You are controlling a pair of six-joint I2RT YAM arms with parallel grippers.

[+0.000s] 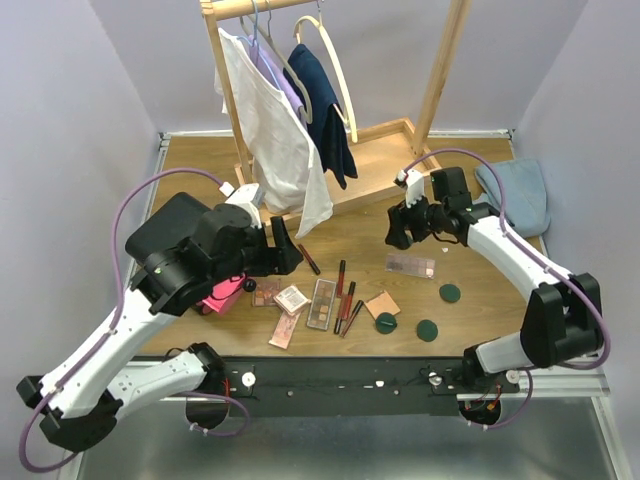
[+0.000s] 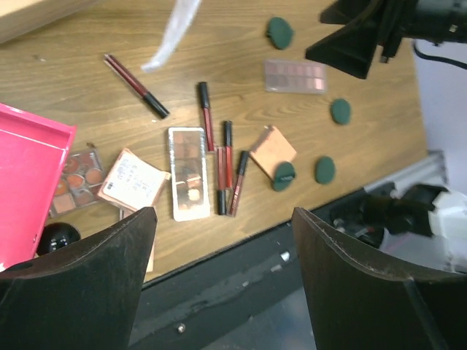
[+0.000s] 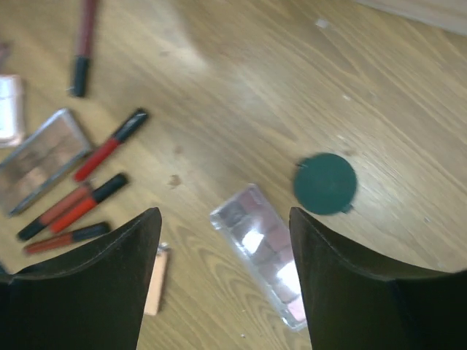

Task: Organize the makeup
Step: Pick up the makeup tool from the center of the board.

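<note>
Close to the near edge, around its middle, most of the makeup (image 1: 322,303) lies loose on the desk. Three green discs (image 1: 428,330) sit toward the right, and a peach compact (image 1: 382,304) touches one of them. A bunch of red tubes (image 1: 346,300) lies beside a long palette (image 2: 188,171), and more flat pieces run left to a pink drawer (image 2: 29,182). The left gripper (image 2: 222,219) hangs above this cluster, fingers wide apart and empty. Further in, right of centre, a second palette (image 3: 263,255) lies alone with another disc (image 3: 325,184) near it. The right gripper (image 3: 225,215) hovers over it, fingers likewise spread with nothing between them. Nothing looks sorted yet, so this reads as the start of a pick, most likely of the green disc just beyond that lone palette. It lies off centre, close to one finger. The next move therefore calls for centring the fingers over the disc and going right down to the wood, since it is so thin. Along the far edge stands a clothes rack (image 1: 330,100), with a blue cloth (image 1: 515,190) toward the far right corner.
</note>
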